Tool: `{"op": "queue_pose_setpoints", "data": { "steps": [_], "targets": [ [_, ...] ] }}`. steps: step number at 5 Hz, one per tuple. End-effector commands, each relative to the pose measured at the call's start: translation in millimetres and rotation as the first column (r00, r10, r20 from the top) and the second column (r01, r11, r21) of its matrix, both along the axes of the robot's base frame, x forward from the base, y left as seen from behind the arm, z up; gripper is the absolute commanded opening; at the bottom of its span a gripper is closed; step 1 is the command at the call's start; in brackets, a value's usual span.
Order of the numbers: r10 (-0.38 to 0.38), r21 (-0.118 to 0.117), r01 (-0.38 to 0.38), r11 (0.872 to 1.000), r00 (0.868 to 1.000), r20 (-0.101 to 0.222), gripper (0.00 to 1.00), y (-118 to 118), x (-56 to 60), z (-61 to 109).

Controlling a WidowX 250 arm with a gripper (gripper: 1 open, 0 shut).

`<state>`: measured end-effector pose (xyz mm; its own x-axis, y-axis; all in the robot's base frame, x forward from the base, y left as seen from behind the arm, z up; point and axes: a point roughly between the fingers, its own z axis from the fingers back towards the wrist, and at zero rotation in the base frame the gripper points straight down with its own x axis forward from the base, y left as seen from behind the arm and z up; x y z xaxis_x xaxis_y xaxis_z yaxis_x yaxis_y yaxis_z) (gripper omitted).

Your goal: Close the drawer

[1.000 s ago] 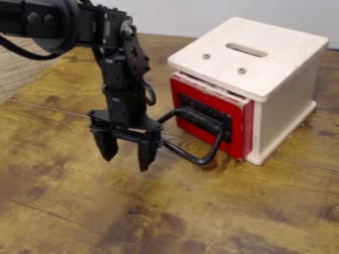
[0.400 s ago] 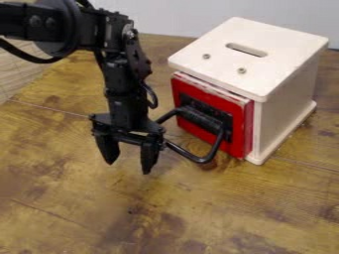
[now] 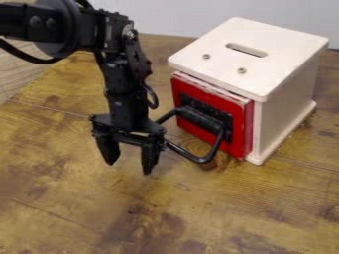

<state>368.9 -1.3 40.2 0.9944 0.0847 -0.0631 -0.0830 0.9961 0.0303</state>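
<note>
Nothing has shifted of note since the earlier frames: your arm and the box sit where they did a second ago, with at most a slight settling of the gripper.

Nearest the camera, the worn wooden table (image 3: pixel 79 213) shows dark stains and scuffed grain across its front.

Above it, your gripper (image 3: pixel 129 157) hangs fingers-down at left of centre. The two dark fingers (image 3: pixel 106 148) are spread apart with a clear gap between them, and they hold nothing. Their tips are close over the table; you cannot tell from this view whether they touch it.

Just to the right of the gripper lies the handle (image 3: pixel 199 139), a large black rounded loop reaching out from the drawer front toward the fingers. The near end of the loop is right beside the right finger; contact cannot be confirmed.

Behind the handle, the drawer (image 3: pixel 208 112) shows its red front in the lower left face of the cream box (image 3: pixel 252 84). It looks nearly flush with the box, standing out only slightly.

The box top carries one slot. Your black arm (image 3: pixel 113 64) rises from the gripper and bends away to the upper left corner.
</note>
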Motion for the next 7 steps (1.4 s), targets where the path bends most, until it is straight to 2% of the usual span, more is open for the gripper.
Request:
{"op": "queue_pose_setpoints", "data": {
  "steps": [1, 4, 7],
  "targets": [
    [-0.010, -0.004, 0.010, 1.000, 0.993, 0.115, 1.00, -4.4, 8.9, 41.2],
    [-0.008, -0.006, 0.009, 1.000, 0.991, 0.136, 1.00, -2.3, 10.5, 46.6],
    [-0.010, -0.007, 0.011, 1.000, 0.989, 0.147, 1.00, -2.5, 7.4, 43.9]
  ]
}}
